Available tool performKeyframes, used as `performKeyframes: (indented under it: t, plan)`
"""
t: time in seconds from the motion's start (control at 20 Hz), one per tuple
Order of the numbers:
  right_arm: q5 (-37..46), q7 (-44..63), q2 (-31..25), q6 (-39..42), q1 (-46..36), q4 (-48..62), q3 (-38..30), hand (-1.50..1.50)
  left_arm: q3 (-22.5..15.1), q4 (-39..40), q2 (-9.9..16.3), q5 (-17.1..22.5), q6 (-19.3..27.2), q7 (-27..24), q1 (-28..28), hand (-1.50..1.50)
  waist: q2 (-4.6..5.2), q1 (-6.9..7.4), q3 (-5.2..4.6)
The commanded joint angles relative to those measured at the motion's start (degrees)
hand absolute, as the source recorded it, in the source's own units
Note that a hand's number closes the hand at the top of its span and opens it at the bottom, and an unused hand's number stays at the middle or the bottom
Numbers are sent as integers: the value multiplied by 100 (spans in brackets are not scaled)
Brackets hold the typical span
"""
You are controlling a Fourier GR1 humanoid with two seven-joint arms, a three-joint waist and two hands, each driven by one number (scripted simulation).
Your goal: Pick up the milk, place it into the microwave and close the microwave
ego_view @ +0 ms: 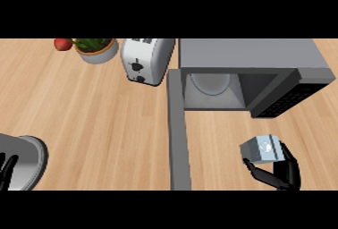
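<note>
Head view looks steeply down on a wooden tabletop (99,125). Right hand (280,172) sits at the lower right, its fingers (290,156) and thumb curled round the milk (264,149), a small pale carton held just in front of the microwave (264,56). The microwave's door (178,134) is swung wide open toward the viewer, and a round plate shows inside. Left hand (6,167) shows only at the lower left edge, fingers apparently straight, beside a grey bowl (30,159). A toaster (146,60) and a potted plant (95,47) stand at the back.
</note>
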Motion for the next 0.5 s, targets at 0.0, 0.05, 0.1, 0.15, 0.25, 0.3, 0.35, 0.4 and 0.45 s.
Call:
performKeyframes:
  t: [0.0,0.05,0.1,0.15,0.25,0.3,0.35,0.4,0.45]
  plan:
    - [-179,-72,125,114,64,-333,18,150,-58,-295,-22,-24,114,357,-112,-150,-4,-17,-2]
    - [-347,79,3,439,413,-664,-6,150,99,-89,-22,169,-129,4,132,-150,-11,-21,-5]
    - [-346,225,27,637,316,-501,81,150,-57,107,-23,-31,-93,-382,327,-150,-10,-4,-5]
    - [-363,177,-105,656,-1,-167,-12,150,42,-430,-23,274,-43,227,315,-150,-3,11,-1]
    - [-304,152,33,709,-61,-227,137,150,437,-114,174,466,-357,-40,343,-150,-5,19,-3]
    - [-395,451,-31,703,-375,-344,104,150,281,145,81,194,-290,-211,66,-150,-3,8,-4]
    - [-294,-77,-155,881,-754,583,-4,150,205,151,-4,78,-302,-259,134,-150,13,56,4]
    - [-301,515,85,583,-884,-73,181,150,-91,-496,-21,42,170,558,-114,-150,8,13,3]
    - [-356,527,-127,746,-1175,205,70,150,364,232,220,254,18,267,-479,-150,17,19,1]
